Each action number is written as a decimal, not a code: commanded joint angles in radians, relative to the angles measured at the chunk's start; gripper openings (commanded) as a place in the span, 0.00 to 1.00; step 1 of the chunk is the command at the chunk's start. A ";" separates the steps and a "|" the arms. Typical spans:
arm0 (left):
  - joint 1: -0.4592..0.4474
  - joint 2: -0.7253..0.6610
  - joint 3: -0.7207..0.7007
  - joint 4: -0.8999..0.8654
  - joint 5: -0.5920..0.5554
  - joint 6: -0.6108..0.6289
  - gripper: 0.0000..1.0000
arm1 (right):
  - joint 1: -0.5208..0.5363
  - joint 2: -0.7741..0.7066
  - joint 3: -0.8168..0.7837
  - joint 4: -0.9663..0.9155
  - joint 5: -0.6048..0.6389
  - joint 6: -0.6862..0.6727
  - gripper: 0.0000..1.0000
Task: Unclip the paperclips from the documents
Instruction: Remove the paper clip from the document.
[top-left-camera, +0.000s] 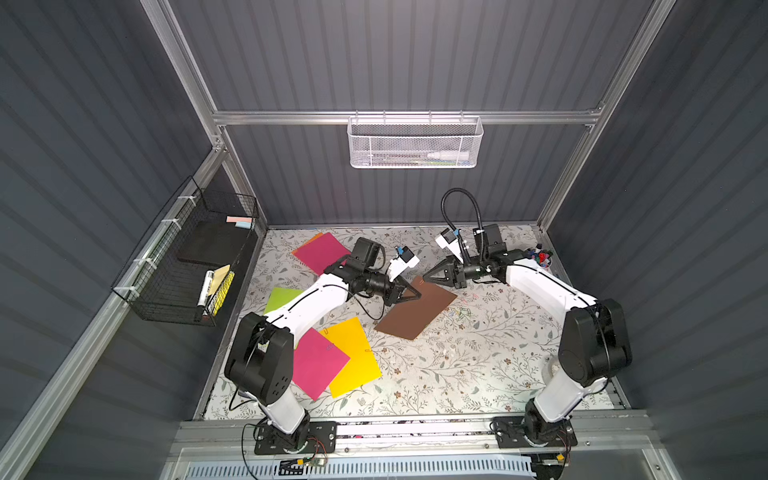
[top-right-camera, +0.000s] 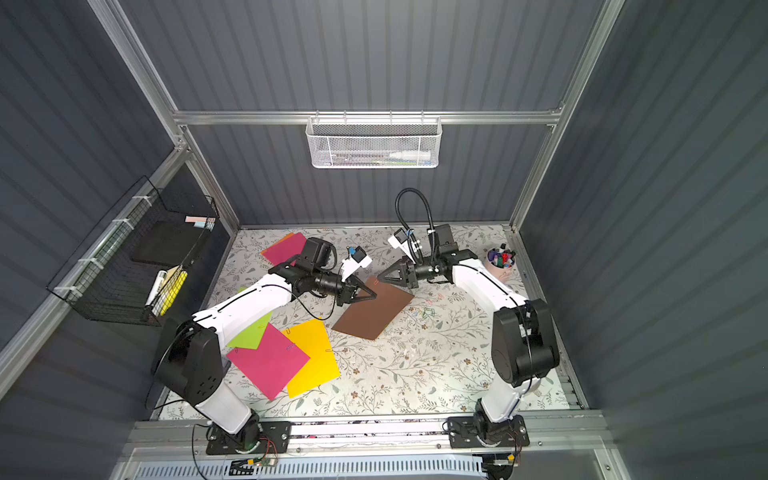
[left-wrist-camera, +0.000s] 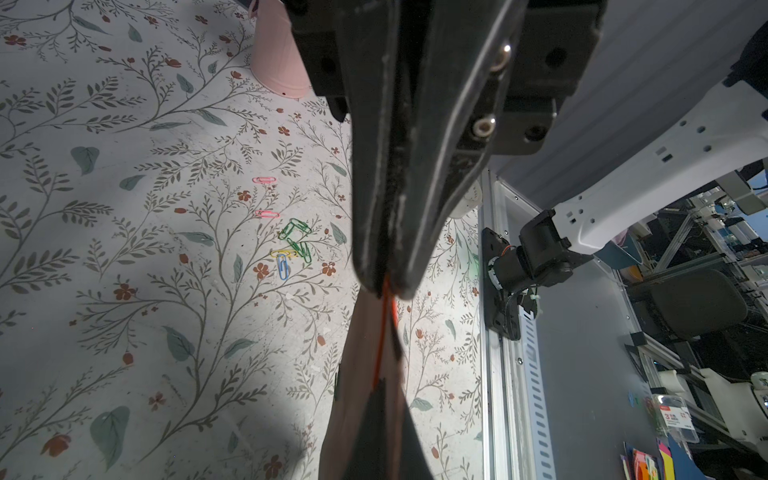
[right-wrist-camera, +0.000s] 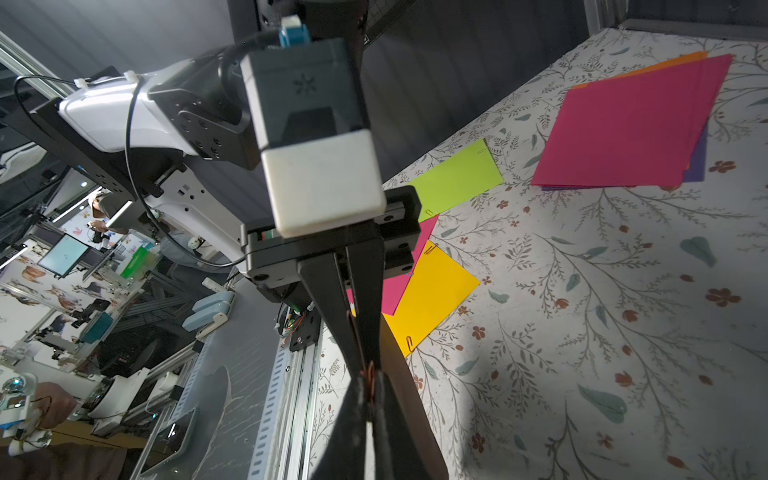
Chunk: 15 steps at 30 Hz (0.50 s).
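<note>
At the far corner of the brown document (top-left-camera: 415, 311), our left gripper (top-left-camera: 417, 294) pinches the sheet while our right gripper (top-left-camera: 424, 276) clamps its orange paperclip (left-wrist-camera: 381, 332). If we pull crooked we risk tearing the paper or losing the wire.

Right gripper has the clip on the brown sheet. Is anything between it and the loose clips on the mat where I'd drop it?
Nothing visible. The right gripper pinches the orange paperclip at a corner of the brown sheet; only that flat sheet and bare mat lie between it and the loose clips.
</note>
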 joint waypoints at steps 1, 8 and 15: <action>0.005 0.003 0.025 -0.017 0.026 0.017 0.00 | 0.005 -0.005 0.028 -0.004 -0.039 -0.011 0.05; 0.004 -0.005 0.009 -0.012 0.023 0.011 0.00 | -0.002 -0.005 0.032 -0.015 -0.035 -0.015 0.00; 0.005 -0.014 -0.007 0.000 0.009 0.003 0.00 | -0.032 -0.013 0.037 0.000 -0.019 0.009 0.00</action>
